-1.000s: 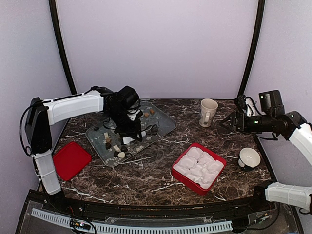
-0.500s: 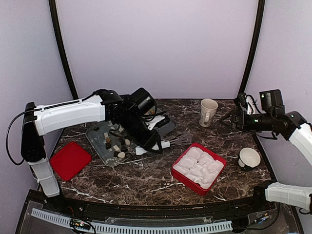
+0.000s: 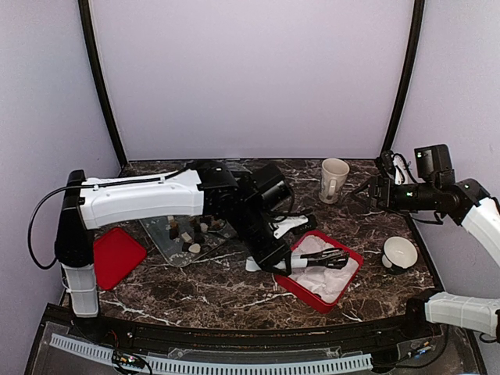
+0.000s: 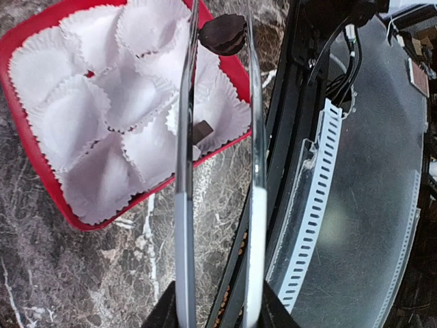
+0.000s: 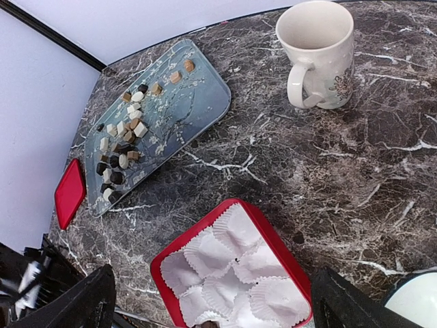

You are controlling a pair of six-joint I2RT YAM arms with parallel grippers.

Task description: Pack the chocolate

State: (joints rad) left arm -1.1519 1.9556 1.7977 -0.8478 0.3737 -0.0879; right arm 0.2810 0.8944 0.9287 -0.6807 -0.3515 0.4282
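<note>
Clenches the left pincer (image 4: 217,316) on a pair of tongs (image 4: 183,225), pressing their two long arms close together. Pinches one dark chocolate (image 4: 222,34) between the tong tips, over the red box (image 3: 298,291). Shows the box lined with white fluted paper cups (image 4: 72,119), and a second small dark piece (image 4: 201,131) lying in one of the cups below the tongs, on the side of the box towards the arm bases. Has the rest of the chocolate (image 5: 121,147), dark, tan and cream lumps, spread on the glass tray (image 5: 201,96) at the left of the bench (image 3: 223,293), well apart from the box. Holds the right pincer (image 5: 213,273) released, fingers (image 5: 75,301) spread wide and gripping nothing, over the right rear of the bench, near the white mug (image 5: 317,55). Finds the mug upright at the back of the bench, between tray and right pincer. Has a red lid (image 3: 116,256) lying flat just beside the near-left end of the tray, and a white bowl (image 3: 400,252) on the bench to the right of the box
</note>
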